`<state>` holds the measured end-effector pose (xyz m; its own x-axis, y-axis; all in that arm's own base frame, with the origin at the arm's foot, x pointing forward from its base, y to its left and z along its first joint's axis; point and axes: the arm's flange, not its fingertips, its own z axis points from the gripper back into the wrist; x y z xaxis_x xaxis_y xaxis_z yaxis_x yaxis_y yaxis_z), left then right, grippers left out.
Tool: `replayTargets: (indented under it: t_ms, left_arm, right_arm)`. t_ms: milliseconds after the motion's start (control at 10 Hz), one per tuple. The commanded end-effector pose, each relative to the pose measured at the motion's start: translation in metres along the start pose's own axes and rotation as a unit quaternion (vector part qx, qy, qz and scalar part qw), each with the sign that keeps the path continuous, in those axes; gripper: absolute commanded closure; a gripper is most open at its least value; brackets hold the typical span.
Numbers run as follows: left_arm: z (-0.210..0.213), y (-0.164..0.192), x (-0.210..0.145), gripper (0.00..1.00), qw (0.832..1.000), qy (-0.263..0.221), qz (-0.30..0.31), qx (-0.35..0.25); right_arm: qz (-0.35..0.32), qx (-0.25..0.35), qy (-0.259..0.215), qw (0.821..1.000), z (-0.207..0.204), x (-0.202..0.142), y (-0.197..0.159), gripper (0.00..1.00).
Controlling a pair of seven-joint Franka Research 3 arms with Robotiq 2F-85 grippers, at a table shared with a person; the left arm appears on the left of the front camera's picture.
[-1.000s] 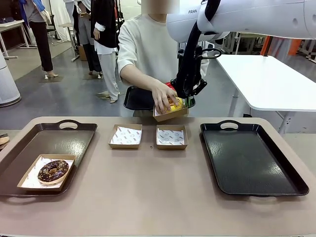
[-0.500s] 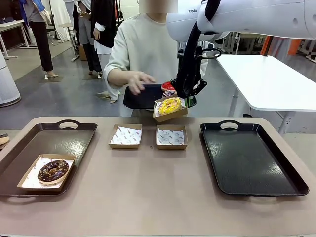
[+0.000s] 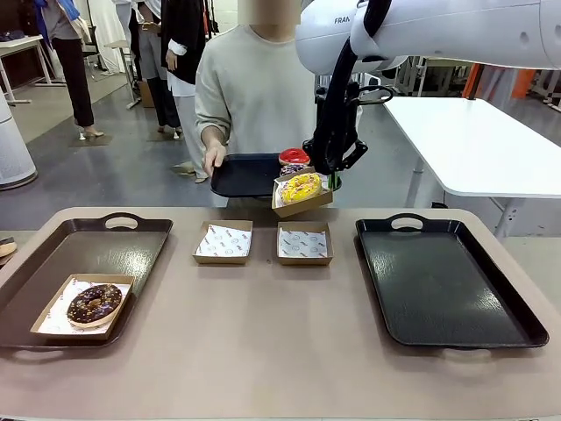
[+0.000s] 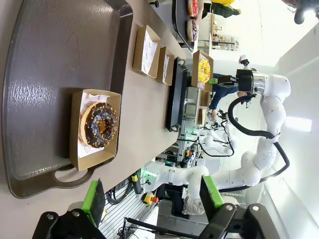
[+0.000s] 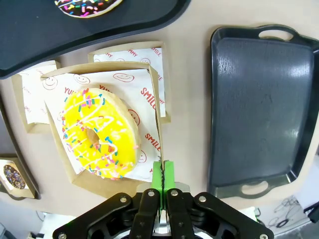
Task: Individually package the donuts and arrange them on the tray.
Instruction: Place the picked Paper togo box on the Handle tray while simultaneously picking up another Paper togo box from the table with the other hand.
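Yellow iced ring donut with coloured sprinkles [image 5: 99,134]: lies flat in shallow brown cardboard box lined with printed white paper [image 5: 107,186], up in the air, just ahead of right gripper [image 5: 163,169] and off to one side of its fingertips.

Right gripper: pinched tight on the box's side wall, green pads pressed together on the card. Box tilts slightly in front view.

Below that gripper: two empty paper-lined cardboard boxes [image 3: 223,242], side by side on beige table [image 3: 280,351]. Lower and to the gripper's right: empty black handled tray [image 3: 447,281].

Just beyond the held box, about gripper height: small dark tray [image 3: 245,175] gripped at its edge by person's hand [image 3: 214,159]; carries glossy red donut [image 3: 294,157] and dark sprinkled donut [image 5: 89,6].

Left gripper [image 4: 152,196]: spread wide, nothing between fingers. Well ahead of it: chocolate-brown sprinkled donut [image 4: 99,124] in its own lined box, on long brown tray [image 4: 50,59].
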<state>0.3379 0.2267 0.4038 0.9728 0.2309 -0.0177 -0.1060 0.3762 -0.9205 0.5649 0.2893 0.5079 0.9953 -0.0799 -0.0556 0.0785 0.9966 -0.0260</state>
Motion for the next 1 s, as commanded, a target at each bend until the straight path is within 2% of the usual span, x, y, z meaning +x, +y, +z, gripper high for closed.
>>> replayTargets:
  t_ms: [0,300,400,600,900]
  left_arm:
    - [0.002,-0.003,-0.001,0.0,1.0,-0.001,0.006,0.001]
    - [0.0,-0.008,0.002,0.0,1.0,0.011,-0.006,0.004]
    - [-0.003,-0.023,0.013,0.0,0.999,0.027,-0.021,0.035]
    - [-0.024,-0.069,0.039,0.0,0.994,0.032,-0.041,0.1]
    - [-0.08,-0.134,0.079,0.0,0.979,0.073,-0.048,0.187]
  right_arm:
    - [0.0,0.001,0.002,1.0,0.0,-0.002,-0.003,1.0]
    - [0.0,0.0,0.0,1.0,0.0,0.0,0.0,0.99]
    - [0.03,0.021,-0.002,0.999,0.003,-0.008,-0.018,0.99]
    - [0.026,0.063,-0.019,0.998,0.017,-0.044,-0.063,0.99]
    - [0.0,0.065,-0.039,0.997,0.02,-0.102,-0.122,0.99]
